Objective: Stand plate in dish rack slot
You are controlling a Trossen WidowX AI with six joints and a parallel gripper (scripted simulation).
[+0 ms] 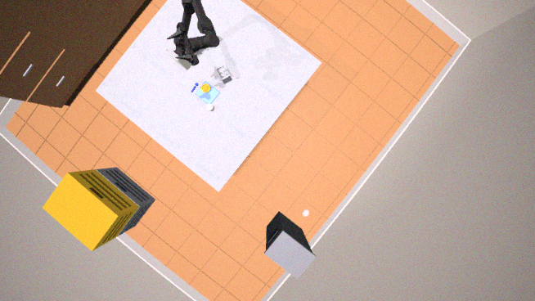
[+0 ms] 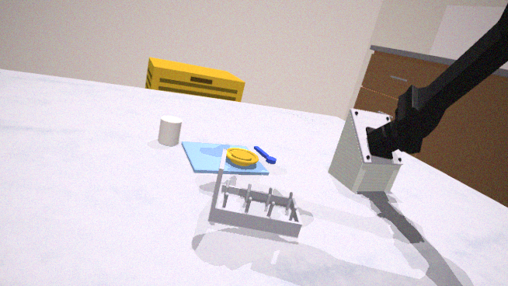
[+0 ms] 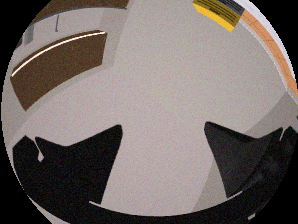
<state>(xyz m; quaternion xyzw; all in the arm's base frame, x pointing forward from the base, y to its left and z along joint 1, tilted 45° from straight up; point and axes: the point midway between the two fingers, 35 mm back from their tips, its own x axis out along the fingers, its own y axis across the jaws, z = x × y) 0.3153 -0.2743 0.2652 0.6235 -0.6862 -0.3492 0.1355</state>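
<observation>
Your gripper (image 3: 162, 156) hangs spread wide and empty, pointed away from the tabletop (image 2: 78, 194), while the yellow plate (image 2: 242, 156) lies flat on the blue mat (image 2: 202, 155), just behind the dish rack (image 2: 254, 211), well apart from the gripper.

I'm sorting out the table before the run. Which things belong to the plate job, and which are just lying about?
Job:
yellow plate
dish rack
gripper, fingers apart, empty

Lying about:
white cup
blue spoon
light blue mat
</observation>
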